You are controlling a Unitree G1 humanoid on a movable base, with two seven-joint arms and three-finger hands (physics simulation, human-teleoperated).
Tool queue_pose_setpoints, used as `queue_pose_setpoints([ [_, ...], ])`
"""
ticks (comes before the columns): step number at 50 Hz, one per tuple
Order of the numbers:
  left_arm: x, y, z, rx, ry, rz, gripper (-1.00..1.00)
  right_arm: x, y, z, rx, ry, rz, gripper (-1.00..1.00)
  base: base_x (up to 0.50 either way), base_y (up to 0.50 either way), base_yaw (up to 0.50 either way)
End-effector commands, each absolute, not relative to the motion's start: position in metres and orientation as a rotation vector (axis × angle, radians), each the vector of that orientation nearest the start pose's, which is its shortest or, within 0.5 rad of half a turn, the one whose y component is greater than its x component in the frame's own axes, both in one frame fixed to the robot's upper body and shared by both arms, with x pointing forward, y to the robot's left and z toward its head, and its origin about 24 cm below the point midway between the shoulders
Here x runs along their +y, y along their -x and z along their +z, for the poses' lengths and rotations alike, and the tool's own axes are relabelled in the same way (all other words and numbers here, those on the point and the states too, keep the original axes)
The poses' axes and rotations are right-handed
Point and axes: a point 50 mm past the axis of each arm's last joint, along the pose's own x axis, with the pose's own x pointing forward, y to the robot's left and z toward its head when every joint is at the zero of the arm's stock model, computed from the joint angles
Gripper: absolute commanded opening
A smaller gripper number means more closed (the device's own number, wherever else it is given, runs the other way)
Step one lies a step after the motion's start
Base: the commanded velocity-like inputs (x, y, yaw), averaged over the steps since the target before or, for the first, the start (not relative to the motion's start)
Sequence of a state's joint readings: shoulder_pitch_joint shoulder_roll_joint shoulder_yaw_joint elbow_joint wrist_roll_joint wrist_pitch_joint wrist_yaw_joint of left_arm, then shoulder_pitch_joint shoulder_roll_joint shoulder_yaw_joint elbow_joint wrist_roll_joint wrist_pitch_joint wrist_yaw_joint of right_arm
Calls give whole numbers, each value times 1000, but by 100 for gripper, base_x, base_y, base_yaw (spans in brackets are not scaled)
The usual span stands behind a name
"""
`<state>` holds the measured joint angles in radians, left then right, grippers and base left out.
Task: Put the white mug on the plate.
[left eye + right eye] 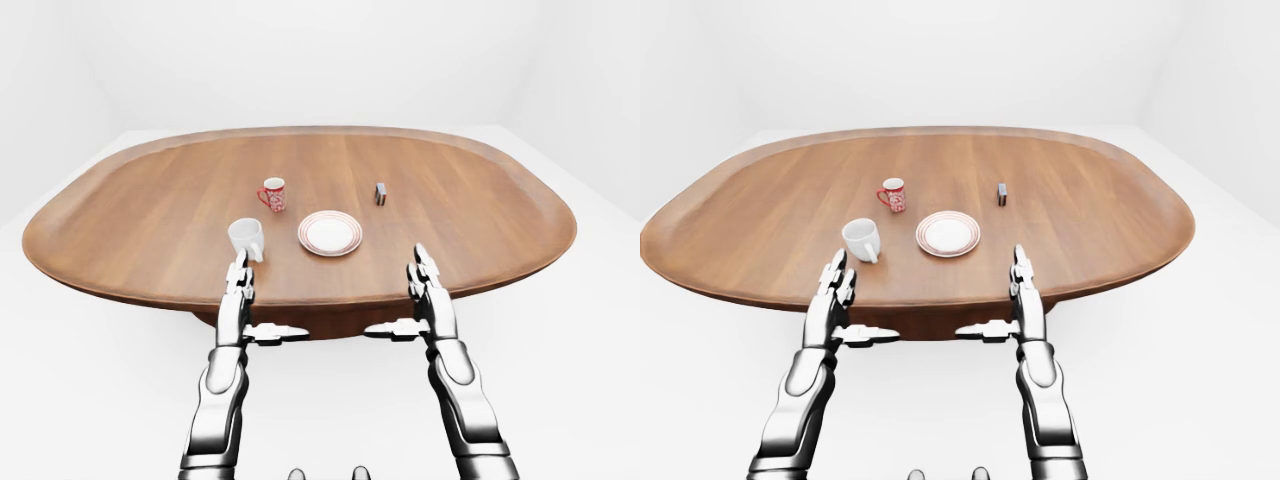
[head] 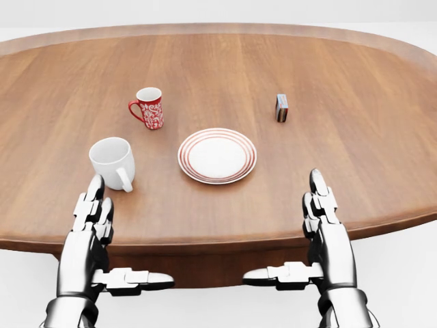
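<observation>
- An oval bench [image 2: 355,147] of brown wood grain stands in a plain white room.
- The striped plate [image 2: 217,155] lies near its middle.
- The white mug [image 2: 113,162] stands upright left of the plate, apart from it.
- A red patterned mug [image 2: 149,107] stands above-left of the plate; a small box [image 2: 281,107] above-right.
- The left hand [image 2: 95,225] and right hand [image 2: 321,222], fingers spread and holding nothing, hover below the plate at the bench edge.
</observation>
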<state>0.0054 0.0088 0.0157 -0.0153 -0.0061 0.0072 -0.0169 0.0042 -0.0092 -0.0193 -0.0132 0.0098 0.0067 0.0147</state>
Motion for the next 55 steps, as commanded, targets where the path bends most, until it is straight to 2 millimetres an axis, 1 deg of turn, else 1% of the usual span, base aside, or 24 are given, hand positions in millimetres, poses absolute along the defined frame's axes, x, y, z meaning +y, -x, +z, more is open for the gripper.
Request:
queue_pose_setpoints([
  [1,164,-251,48,-13,-8,7,100,-164,-250,52,-27,8,-17,100,0,0,0],
  [6,167,-249,60,-40,-7,18,100,-164,-248,58,-38,15,-14,100,0,0,0],
  [8,174,-249,72,-78,-6,37,100,-166,-246,61,-45,17,-23,100,0,0,0],
  [10,182,-249,86,-136,-11,62,100,-171,-241,72,-81,26,-47,100,0,0,0],
  [11,191,-248,105,-218,-22,100,100,-175,-232,98,-192,44,-64,100,0,0,0],
  [13,203,-242,132,-331,-33,142,100,-181,-217,132,-341,78,-94,100,0,0,0],
  [14,209,-238,145,-389,-46,163,100,-186,-198,165,-490,114,-125,100,0,0,0],
  [15,222,-229,169,-491,-87,219,100,-189,-185,183,-578,139,-140,100,0,0,0],
  [16,231,-220,185,-572,-49,236,100,-190,-172,200,-663,168,-152,100,0,0,0],
  [17,238,-211,196,-625,-54,237,100,-190,-159,216,-749,202,-162,100,0,0,0],
  [18,252,-193,207,-670,-129,293,100,-198,-146,228,-813,242,-203,100,0,0,0],
  [19,261,-182,219,-731,-134,322,100,-202,-141,232,-833,243,-207,100,0,0,0],
  [20,272,-169,237,-836,-109,373,100,-208,-138,236,-843,236,-218,100,0,0,0],
  [21,275,-163,245,-876,-119,391,100,-213,-136,238,-840,207,-221,100,0,0,0],
  [22,280,-153,256,-944,-102,406,100,-218,-134,241,-820,161,-226,100,0,0,0],
  [23,287,-134,273,-1059,-69,438,100,-226,-132,245,-761,121,-236,100,0,0,0],
  [24,290,-126,279,-1103,-41,458,100,-229,-132,245,-692,96,-244,100,0,0,0],
  [27,294,-112,289,-1172,53,472,100,-235,-129,242,-556,129,-250,100,0,0,0],
  [30,294,-116,288,-1138,65,497,100,-241,-124,239,-515,149,-289,100,0,0,0],
  [32,299,-121,283,-1099,67,544,100,-244,-121,237,-507,150,-309,100,0,0,0],
  [34,303,-124,281,-1081,96,543,100,-242,-122,233,-512,145,-304,100,0,0,0],
  [42,298,-123,282,-1082,133,503,100,-235,-127,231,-519,155,-273,100,0,0,0],
  [45,301,-124,282,-1076,140,515,100,-233,-128,230,-526,162,-264,100,0,34,0],
  [55,299,-121,284,-1085,153,502,100,-233,-128,230,-521,169,-258,100,0,50,0],
])
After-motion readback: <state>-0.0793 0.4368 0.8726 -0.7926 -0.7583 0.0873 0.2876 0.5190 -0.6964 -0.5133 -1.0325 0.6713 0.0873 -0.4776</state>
